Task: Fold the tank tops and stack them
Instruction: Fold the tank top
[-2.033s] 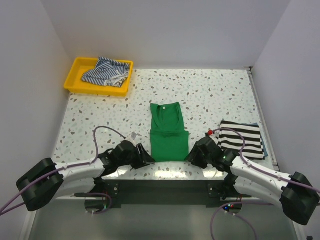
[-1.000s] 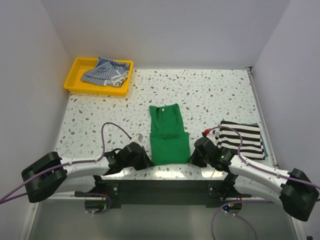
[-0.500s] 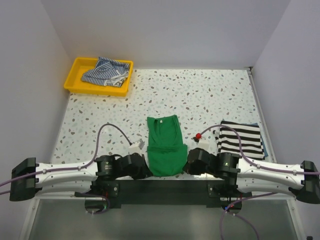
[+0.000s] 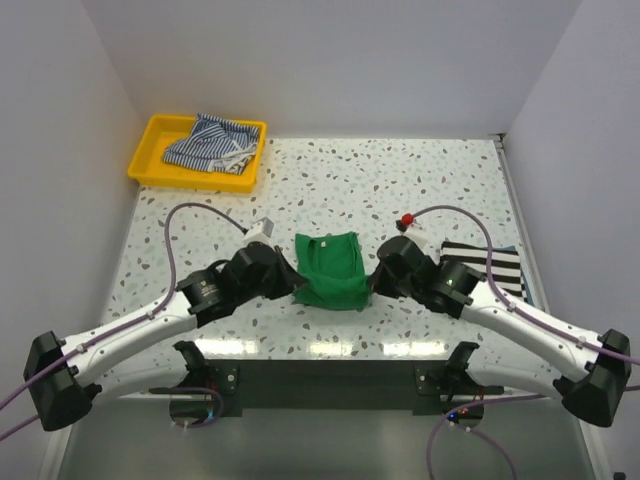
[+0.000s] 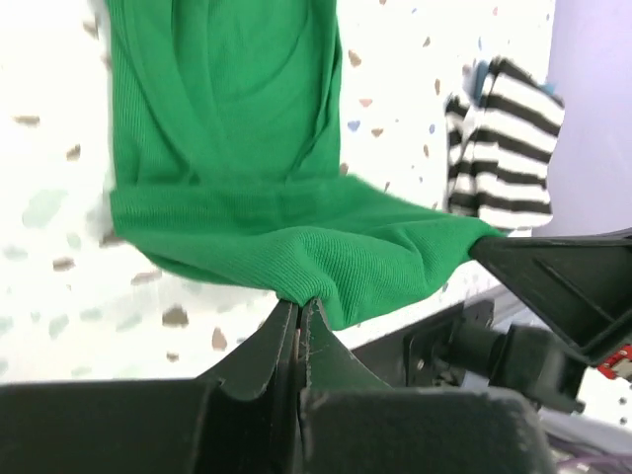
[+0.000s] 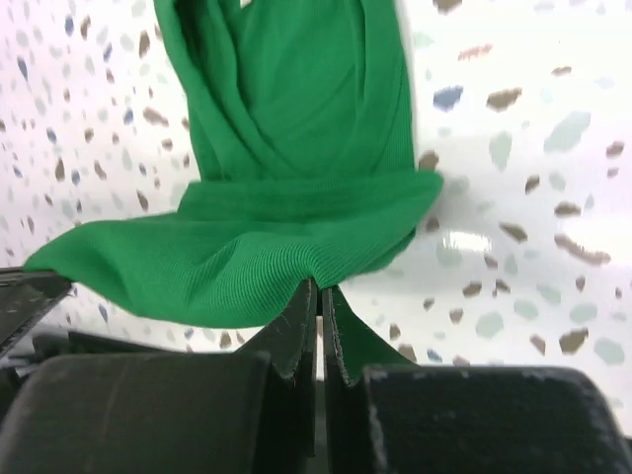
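You are gripping the green tank top (image 4: 330, 270) with both arms at once. The left gripper (image 5: 298, 311) is clamping tight on the hem corner at 7 o'clock of the cloth, and the right gripper (image 6: 321, 291) is pinching the matching corner at 5 o'clock, with no gap showing between either pair of jaws. Holding one corner on each side is keeping the hem stretched straight between the two, so the lifted edge is hanging as one even fold rather than bunching up. The neckline end is lying flat toward 12 o'clock, and the hem is draping over the lower body of the top, which suggests you are making the bottom-to-top fold.

The green top is sitting at the middle of the table (image 4: 420, 190), just ahead of the arm bases. The black-and-white striped top (image 4: 505, 265) is lying folded at 3 o'clock, on top of a blue one in the stack. The blue-and-white striped top (image 4: 210, 142) is waiting crumpled in the yellow tray (image 4: 140, 168) at 11 o'clock, well apart from the others.

You are working with four tank tops, one of each pattern, plus one tray and two grippers, both occupied.
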`<state>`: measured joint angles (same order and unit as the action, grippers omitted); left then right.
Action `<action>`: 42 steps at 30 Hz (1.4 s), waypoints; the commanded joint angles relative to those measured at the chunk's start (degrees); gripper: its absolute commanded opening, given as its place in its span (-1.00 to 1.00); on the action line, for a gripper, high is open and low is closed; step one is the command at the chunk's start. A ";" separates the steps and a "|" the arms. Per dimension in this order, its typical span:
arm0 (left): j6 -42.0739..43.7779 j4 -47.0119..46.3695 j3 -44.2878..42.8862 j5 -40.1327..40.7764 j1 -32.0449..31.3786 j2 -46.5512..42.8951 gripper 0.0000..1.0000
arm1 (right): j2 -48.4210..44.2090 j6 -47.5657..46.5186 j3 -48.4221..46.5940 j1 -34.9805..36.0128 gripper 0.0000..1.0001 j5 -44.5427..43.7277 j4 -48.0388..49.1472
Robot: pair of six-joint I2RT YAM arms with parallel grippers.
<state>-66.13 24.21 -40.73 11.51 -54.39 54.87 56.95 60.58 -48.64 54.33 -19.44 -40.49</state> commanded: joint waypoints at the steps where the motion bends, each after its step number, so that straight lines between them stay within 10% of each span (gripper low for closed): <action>1: 8.02 -5.92 -5.75 -4.38 8.56 2.34 -1.00 | 4.12 -8.97 -5.31 -6.14 -1.00 6.77 6.28; 10: 15.50 -27.68 -14.53 -15.72 28.27 30.41 -0.97 | 34.16 -22.25 -23.75 -27.25 -0.82 19.35 15.96; 13: 18.31 -33.69 -20.85 -17.22 31.53 41.67 -0.07 | 45.77 -25.33 -33.07 -29.71 -0.27 19.18 15.98; 17: 19.10 -38.27 -23.69 -18.45 33.21 44.10 0.27 | 50.45 -27.52 -38.97 -31.39 0.16 16.56 14.48; 27: 22.01 -25.79 -20.28 -9.67 26.80 36.45 -0.03 | 37.10 -27.62 -22.65 -23.67 -0.15 10.49 16.67; 42: 20.25 -28.86 -7.53 -5.00 19.94 42.60 -0.29 | 43.60 -24.28 -10.86 -21.45 -0.22 13.73 22.82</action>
<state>-45.91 -2.94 -49.01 4.75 -34.48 97.19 101.27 35.40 -60.82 32.80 -6.26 -19.31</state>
